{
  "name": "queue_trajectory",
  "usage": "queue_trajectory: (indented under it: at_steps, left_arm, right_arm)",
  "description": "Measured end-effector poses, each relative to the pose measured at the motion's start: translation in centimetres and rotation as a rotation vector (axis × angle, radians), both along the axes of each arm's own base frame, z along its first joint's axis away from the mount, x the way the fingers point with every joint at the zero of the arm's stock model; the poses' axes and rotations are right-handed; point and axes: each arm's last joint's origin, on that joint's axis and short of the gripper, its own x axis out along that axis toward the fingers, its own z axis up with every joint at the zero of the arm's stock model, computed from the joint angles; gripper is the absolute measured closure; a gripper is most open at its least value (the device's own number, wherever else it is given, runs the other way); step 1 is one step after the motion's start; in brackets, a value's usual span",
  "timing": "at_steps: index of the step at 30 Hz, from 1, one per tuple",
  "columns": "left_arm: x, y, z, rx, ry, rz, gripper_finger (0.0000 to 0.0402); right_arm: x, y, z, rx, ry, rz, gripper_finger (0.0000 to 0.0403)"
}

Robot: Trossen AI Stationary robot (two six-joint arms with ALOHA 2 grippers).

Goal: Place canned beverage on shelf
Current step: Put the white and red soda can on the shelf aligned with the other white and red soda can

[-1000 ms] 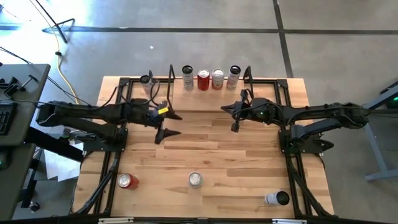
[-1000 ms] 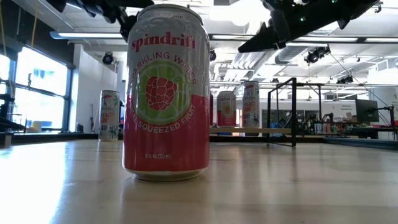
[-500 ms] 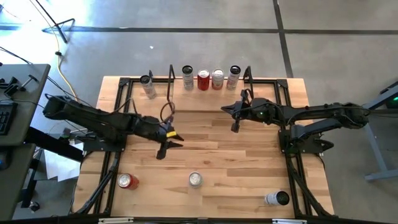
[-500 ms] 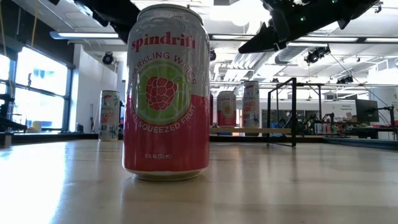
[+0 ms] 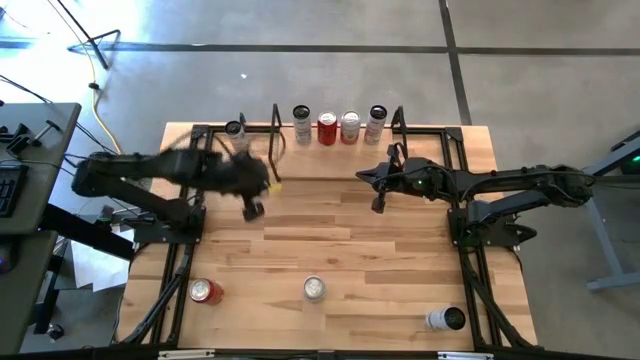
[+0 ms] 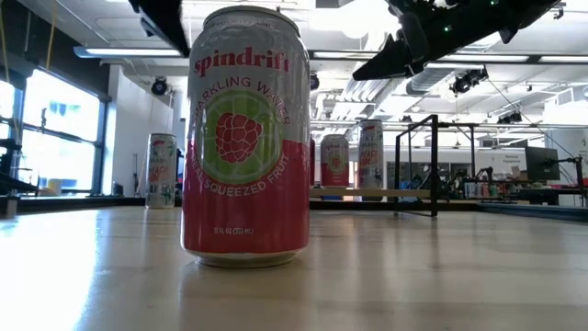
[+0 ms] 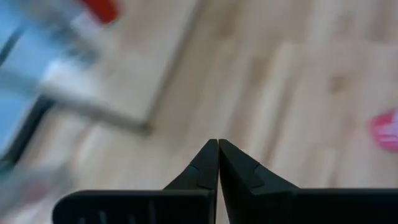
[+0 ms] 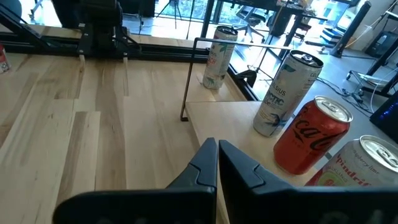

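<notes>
Cans wait for the shelf (image 5: 336, 143)
Both claws are shut and hold nothing; left gripper (image 5: 252, 210) hangs over bare table, right gripper (image 5: 377, 203) near the shelf.

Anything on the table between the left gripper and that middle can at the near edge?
Nothing: in the high view, only bare tabletop lies between the shut left gripper and the middle can.

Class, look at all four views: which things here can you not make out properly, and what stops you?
- Left gripper: motion-blurred, high view.
- Left wrist view: the shelf and cans are smeared.
- Low view: the near can hides part of the shelf behind.
- Near right can: label too small.
</notes>
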Motion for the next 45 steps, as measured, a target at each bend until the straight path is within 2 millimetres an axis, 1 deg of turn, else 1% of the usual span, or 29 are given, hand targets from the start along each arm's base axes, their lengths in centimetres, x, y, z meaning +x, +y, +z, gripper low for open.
queue_trajectory:
  at_steps: [3,6,9,11,15,18,20,22,25,28,32,36,41,45]
  left_arm:
    - [-1.4,2.9,1.2,0.004,0.070,0.139,0.0401]
    - [-3.0,5.8,2.0,-0.028,0.116,0.237,0.0401]
    - [-4.2,8.5,2.1,-0.132,0.135,0.297,0.0396]
    - [-4.8,10.1,1.7,-0.181,0.150,0.349,0.0384]
    - [-4.9,13.1,0.5,-0.185,0.249,0.410,0.0338]
    - [-4.4,15.5,-0.6,-0.137,0.361,0.475,0.0289]
    - [-4.1,16.8,-1.3,-0.132,0.429,0.503,0.0255]
    - [-3.5,18.1,-1.9,-0.144,0.461,0.527,0.0221]
    - [-2.8,19.6,-2.4,-0.149,0.500,0.542,0.0176]
    - [-2.3,21.0,-2.7,-0.126,0.533,0.553,0.0139]
    - [-2.6,22.7,-2.9,-0.138,0.538,0.598,0.0108]
    - [-3.5,23.9,-3.4,-0.211,0.516,0.623,0.0098]
    - [-4.5,25.2,-3.6,-0.209,0.479,0.656,0.0096]
    - [-5.1,25.7,-3.6,-0.254,0.437,0.663,0.0096]
  right_arm:
    - [0.0,0.0,0.0,0.000,0.000,0.000,0.0403]
    - [0.0,0.0,0.0,0.000,0.000,0.000,0.0403]
    - [0.0,0.0,0.0,0.000,0.000,0.000,0.0403]
    - [0.0,0.0,0.0,0.000,0.000,0.000,0.0403]
    - [0.0,0.0,0.0,0.002,0.001,0.000,0.0403]
    - [0.0,0.1,-0.1,0.032,0.007,0.023,0.0403]
    - [0.0,0.2,-0.2,0.045,0.012,0.053,0.0403]
    - [0.0,0.3,-0.2,0.054,0.014,0.081,0.0403]
    - [0.0,0.3,-0.3,0.059,0.016,0.093,0.0403]
    - [0.0,0.3,-0.3,0.060,0.022,0.092,0.0403]
    - [-0.1,0.3,-0.5,0.063,0.039,0.092,0.0403]
    - [-0.1,0.3,-0.6,0.064,0.049,0.092,0.0403]
    - [-0.1,0.3,-0.6,0.065,0.056,0.091,0.0403]
    - [-0.1,0.3,-0.6,0.066,0.057,0.091,0.0403]
